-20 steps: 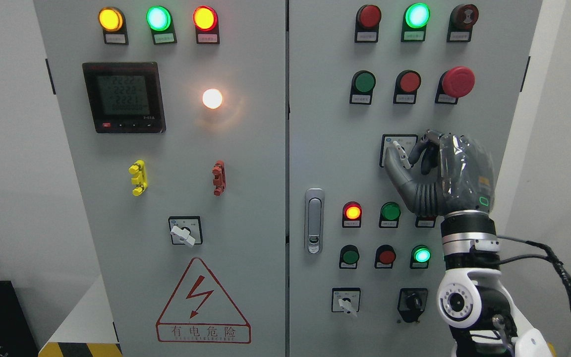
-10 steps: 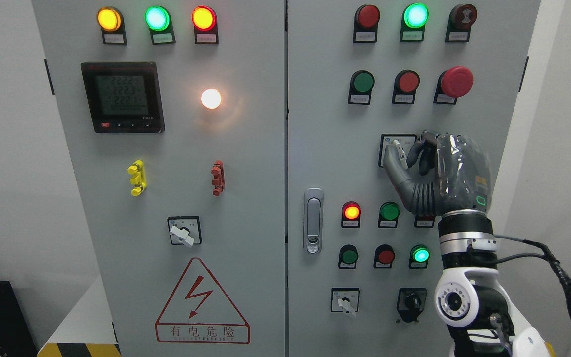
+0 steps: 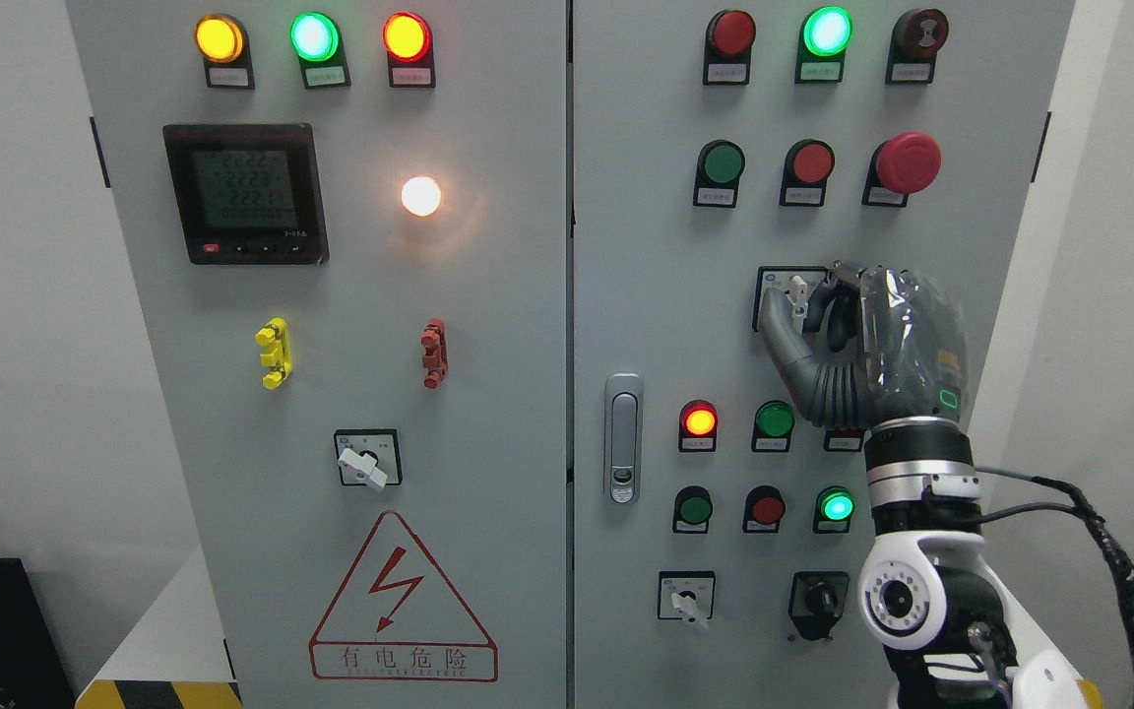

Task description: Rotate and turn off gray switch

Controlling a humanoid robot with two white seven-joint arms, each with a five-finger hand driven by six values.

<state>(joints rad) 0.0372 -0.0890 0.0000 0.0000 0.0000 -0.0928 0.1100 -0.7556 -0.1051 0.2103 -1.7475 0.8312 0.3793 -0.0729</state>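
One little gray switch (image 3: 799, 296) is the thing that matters, and it sits on a white label plate (image 3: 774, 286) on the right door of the big gray cabinet (image 3: 646, 295). Its light handle stands almost straight up, poking out at the top of the right hand (image 3: 828, 320). That hand has its dark thumb (image 3: 776, 330) on one side of the handle and a bent finger on the other side, so it is pinching the switch and holding nothing else. It looks like the turning step is under way, but I cannot tell from the handle alone if the switch is at off yet. I think the next move is a gentle twist of the wrist while the pinch stays tight, so the small handle does not slip out. Just above the hand is a big red mushroom button (image 3: 907, 162), and the knuckles should stay away from it. Just below the hand are a lit red lamp (image 3: 698, 421) and a green button (image 3: 775, 419), also easy to bump. Lower down by the wrist sits a black knob (image 3: 816, 599). Far off to the left of the hand, on the other door, are a meter screen (image 3: 245, 192) and a glowing white lamp (image 3: 420, 196). No left hand shows.
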